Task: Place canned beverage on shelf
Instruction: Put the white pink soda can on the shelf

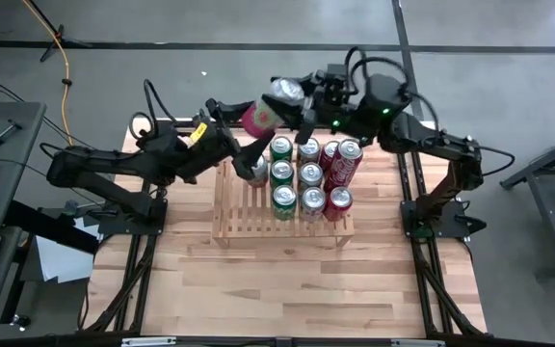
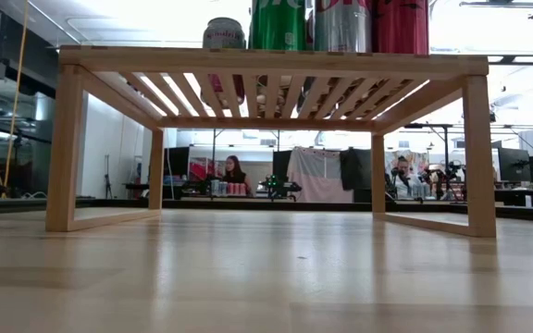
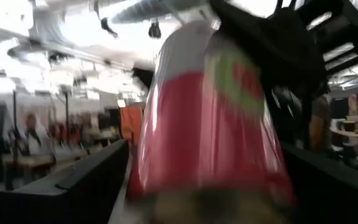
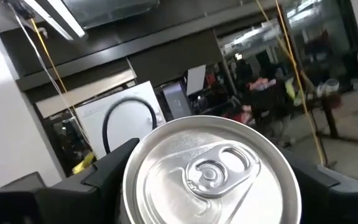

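Handover was mid-air above the shelf's [image 1: 282,220] back-left corner. You had the pink can [image 1: 261,116] tilted, its silver top toward the right gripper [image 1: 292,96] and its base toward the left gripper [image 1: 244,145]. Right fingers sat either side of the top end and looked closed on it; in the right wrist view the lid [image 4: 209,168] filled the gap between them. Left fingers flanked the can [image 3: 213,124], spread wide, and you couldn't tell whether they touched it. Shelf stood on the table [image 1: 287,284] and carried green cans [image 1: 283,173], silver cans [image 1: 310,175] and red cans [image 1: 341,166] in rows, plus one silver can [image 1: 255,170] at the left.
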Robot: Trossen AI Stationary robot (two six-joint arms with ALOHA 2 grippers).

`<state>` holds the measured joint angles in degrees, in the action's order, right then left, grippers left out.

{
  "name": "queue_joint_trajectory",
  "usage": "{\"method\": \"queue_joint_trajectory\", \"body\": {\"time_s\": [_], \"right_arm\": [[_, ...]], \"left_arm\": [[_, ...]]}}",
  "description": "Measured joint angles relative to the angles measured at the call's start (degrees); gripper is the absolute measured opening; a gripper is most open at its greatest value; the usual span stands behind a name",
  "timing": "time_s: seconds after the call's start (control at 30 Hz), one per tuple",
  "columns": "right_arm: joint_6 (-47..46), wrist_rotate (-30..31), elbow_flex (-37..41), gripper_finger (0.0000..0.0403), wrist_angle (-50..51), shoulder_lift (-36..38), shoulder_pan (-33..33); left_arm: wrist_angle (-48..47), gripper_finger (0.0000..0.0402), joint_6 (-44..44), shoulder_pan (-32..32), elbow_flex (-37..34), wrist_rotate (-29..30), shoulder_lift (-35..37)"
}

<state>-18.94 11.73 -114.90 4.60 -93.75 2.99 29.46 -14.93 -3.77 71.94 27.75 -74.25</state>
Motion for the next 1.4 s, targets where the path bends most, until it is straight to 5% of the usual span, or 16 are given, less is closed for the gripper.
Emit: {"method": "queue_joint_trajectory", "body": {"time_s": [0.2, 0.43, 0.7, 1.4], "right_arm": [[8.9, -0.9, -7.3, 0.0277, 8.3, 0.6, 0.8], [19.0, -4.2, -11.9, 0.0277, 22.3, -0.4, 0.4], [17.2, -10.4, -11.7, 0.0277, 21.7, -3.2, 0.3], [12.5, -16.7, -11.8, 0.0277, 21.5, -4.6, 0.3]], "left_arm": [[-16.0, 0.038, 12.0, 0.0, 0.0, -2.7, 6.2], [-33.7, 0.0382, 31.6, 4.7, 4.1, -16.8, 13.1], [-46.1, 0.0383, 31.2, 8.2, 11.9, -27.8, 8.9], [-38.1, 0.0385, 28.8, 9.2, 14.1, -39.3, -1.2]]}}
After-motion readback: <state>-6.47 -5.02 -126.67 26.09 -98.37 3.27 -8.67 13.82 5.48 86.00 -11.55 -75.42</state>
